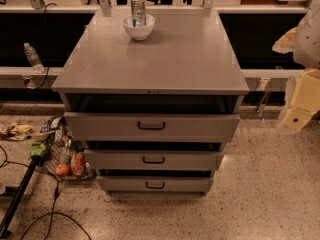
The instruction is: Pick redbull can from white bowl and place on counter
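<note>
Left of the counter (150, 64), a water bottle (33, 57) rests on a pale ledge (15, 72), out of the job's way. Lower down on that side, a wire basket (60, 159) of what looks like fruit lies on the floor beside the drawers (151, 126), probably spare props rather than anything needed here. On the counter itself, near its back edge and a little left of its middle, sits the bowl (138, 29). The can (138, 10) stands upright inside it, base down in the hollow and silver top well above the rim. That stance matters: the can's upper half is exposed, so it could be taken from the side or from above without touching the bowl, while the bowl's wall keeps the can from sliding. In front of the bowl and to its right, the counter is bare grey surface, which leaves plenty of room for setting the can down. Off the counter's right edge, at about the height of its front, hangs the gripper (299, 106), a cream-coloured part of the arm cut off by the frame border. It is well apart from the can, and I cannot tell whether it is open or closed. Judging by this, the pick has not begun, and the arm has most of the counter's width to cross first.
</note>
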Action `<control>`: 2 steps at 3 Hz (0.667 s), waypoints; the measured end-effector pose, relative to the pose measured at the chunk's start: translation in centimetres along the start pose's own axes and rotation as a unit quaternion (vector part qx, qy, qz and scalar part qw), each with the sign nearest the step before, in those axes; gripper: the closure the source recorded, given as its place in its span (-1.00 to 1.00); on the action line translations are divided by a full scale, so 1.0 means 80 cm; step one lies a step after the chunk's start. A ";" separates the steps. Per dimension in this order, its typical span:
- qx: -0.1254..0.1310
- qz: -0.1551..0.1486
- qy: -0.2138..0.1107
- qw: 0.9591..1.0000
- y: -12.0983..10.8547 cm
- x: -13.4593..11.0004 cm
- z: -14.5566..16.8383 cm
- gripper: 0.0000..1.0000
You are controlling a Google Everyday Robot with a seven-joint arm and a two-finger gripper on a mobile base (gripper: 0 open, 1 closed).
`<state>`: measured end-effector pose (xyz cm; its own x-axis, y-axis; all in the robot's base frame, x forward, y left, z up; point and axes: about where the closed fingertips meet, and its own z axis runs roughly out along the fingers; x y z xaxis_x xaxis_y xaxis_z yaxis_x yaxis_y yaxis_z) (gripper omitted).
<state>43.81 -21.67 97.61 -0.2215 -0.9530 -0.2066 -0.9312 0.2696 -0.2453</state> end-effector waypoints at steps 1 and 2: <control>0.000 0.000 0.000 1.000 0.000 0.000 0.000 -1.00; 0.002 0.021 -0.063 0.998 -0.019 -0.028 0.017 -1.00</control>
<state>46.15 -19.74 97.19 -0.2213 -0.9162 -0.3342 -0.9205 0.3094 -0.2386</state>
